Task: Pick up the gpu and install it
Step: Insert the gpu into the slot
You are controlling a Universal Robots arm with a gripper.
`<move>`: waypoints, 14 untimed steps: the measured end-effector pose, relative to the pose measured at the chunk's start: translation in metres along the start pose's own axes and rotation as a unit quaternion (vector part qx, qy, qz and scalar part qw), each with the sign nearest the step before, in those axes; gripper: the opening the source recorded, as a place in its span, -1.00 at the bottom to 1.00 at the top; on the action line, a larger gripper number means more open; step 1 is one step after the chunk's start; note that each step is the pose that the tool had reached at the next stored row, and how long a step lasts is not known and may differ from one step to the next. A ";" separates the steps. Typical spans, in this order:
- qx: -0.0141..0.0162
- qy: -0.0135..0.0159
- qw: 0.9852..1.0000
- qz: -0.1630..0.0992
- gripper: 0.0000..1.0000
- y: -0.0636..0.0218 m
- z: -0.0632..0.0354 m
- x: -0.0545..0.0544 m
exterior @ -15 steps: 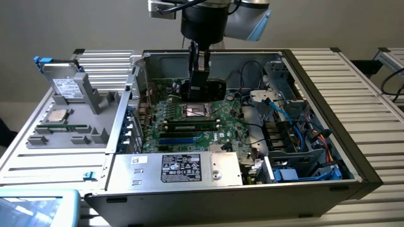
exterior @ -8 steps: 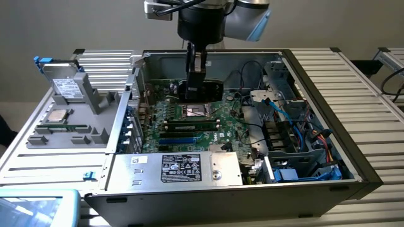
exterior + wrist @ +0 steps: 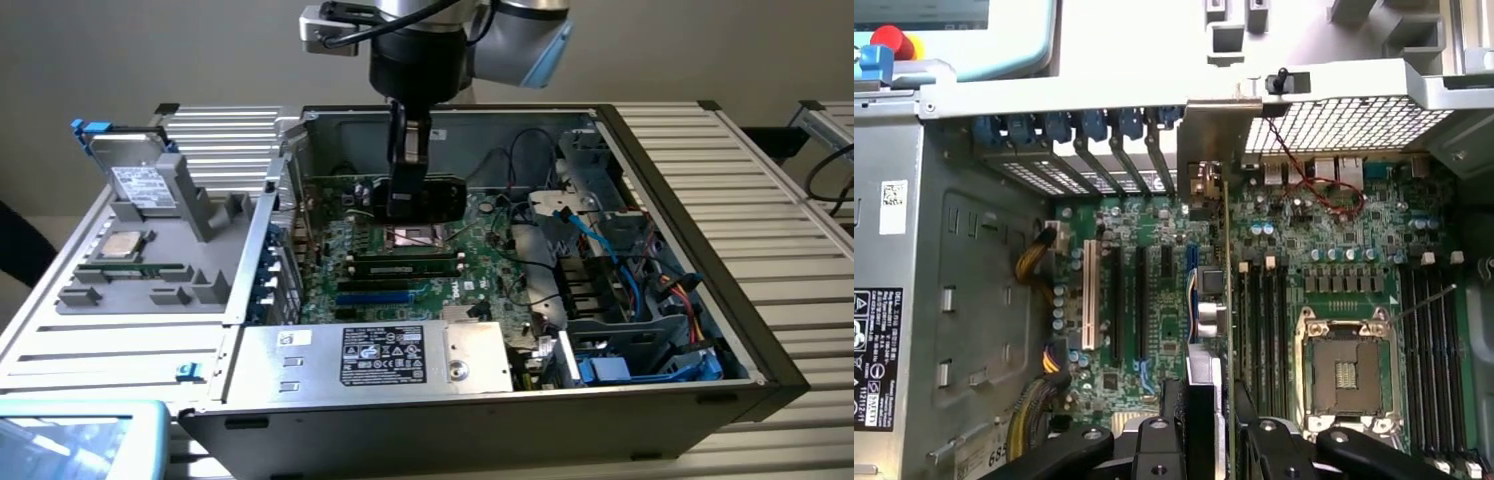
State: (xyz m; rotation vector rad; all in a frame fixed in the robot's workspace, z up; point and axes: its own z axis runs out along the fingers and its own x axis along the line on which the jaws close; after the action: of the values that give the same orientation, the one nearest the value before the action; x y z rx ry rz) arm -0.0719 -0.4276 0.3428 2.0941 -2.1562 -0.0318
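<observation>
- The surface [image 3: 747,180] of ribbed metal profiles carries an open computer case [image 3: 707,250] lying on its side, with the interior facing up.
- The arm [image 3: 427,50] comes in from above the case's far wall and is cut off at the forearm by the picture's edge. Its wrist points straight down into the case.
- A grey holder tray [image 3: 134,270] lies on the surface at the exterior view's left, beside the case. It holds a silver drive [image 3: 138,180] standing upright.
- The power supply [image 3: 374,355] fills the case's near corner, with its label facing up.
- The motherboard [image 3: 1354,250] covers the case floor. The bare CPU socket [image 3: 1344,375] lies near the jaws' tip.
- A tangle of cables [image 3: 641,250] at the exterior view's right hides what lies beneath it.
- The gpu [image 3: 427,200] hangs upright on edge over the middle of the motherboard. Its black cooler faces the exterior camera, and its silver bracket [image 3: 1216,135] is close to the case's rear slot wall.
- The gripper [image 3: 1214,425] has its jaws set at a narrow gap and clamped on the gpu's two faces. Their base is cut off by the wrist view's edge.
- The wrist view sees the card edge-on, so little of its faces shows.
- Whether its lower edge touches a slot is hard to make out.
</observation>
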 end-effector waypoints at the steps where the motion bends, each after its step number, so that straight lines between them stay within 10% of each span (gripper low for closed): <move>1: 0.000 0.000 1.000 0.000 -0.43 0.0003 0.0018 0.000; 7: 0.001 -0.009 1.000 -0.001 -0.43 0.0030 0.0085 0.002; 14: 0.001 -0.012 1.000 -0.001 -0.43 0.0030 0.0190 0.004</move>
State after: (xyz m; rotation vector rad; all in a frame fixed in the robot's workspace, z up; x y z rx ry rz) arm -0.0771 -0.4335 0.3247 2.1078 -2.1677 -0.0545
